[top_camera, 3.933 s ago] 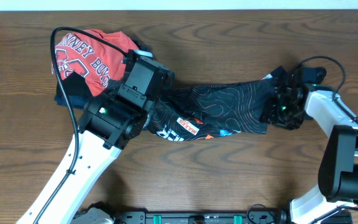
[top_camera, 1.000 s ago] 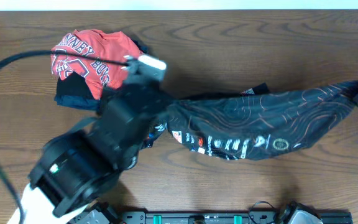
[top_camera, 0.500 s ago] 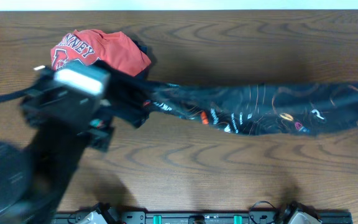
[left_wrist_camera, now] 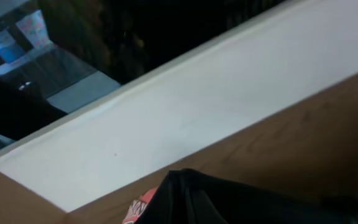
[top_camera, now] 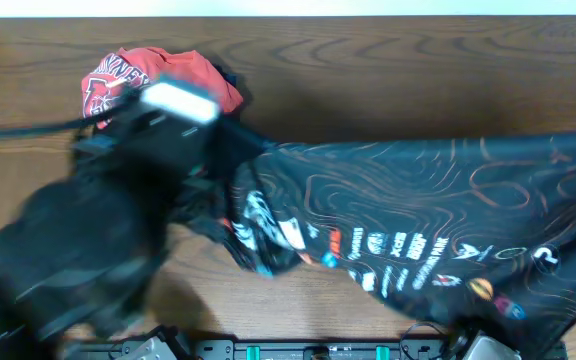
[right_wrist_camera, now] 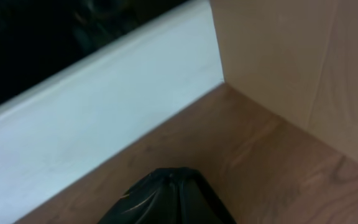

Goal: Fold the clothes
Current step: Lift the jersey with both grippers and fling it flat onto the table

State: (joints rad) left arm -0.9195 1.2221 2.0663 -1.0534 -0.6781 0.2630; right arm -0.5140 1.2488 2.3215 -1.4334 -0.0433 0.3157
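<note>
The black jersey (top_camera: 418,210) with wavy contour lines, white lettering and a row of coloured logos hangs stretched wide across the right half of the overhead view, lifted off the table. My left gripper (top_camera: 230,150) is at its left end, blurred, on a large dark arm close to the camera. The left wrist view shows bunched black cloth (left_wrist_camera: 229,199) pinched at the bottom edge. My right gripper is outside the overhead view. Its wrist view shows a peak of black cloth (right_wrist_camera: 166,199) held at the jaws. Both wrist views show the dark fingertips themselves.
The red T-shirt with white lettering (top_camera: 183,75) lies at the back left of the wooden table (top_camera: 368,80), and it peeks out in the left wrist view (left_wrist_camera: 138,208). A white wall band (left_wrist_camera: 197,106) runs behind the table. A black rail (top_camera: 318,350) lines the front edge.
The jersey went from a thin stretched rope to a wide hanging sheet, raised toward the camera. The left arm rose and shifted toward the back. The right arm left the overhead view earlier.
</note>
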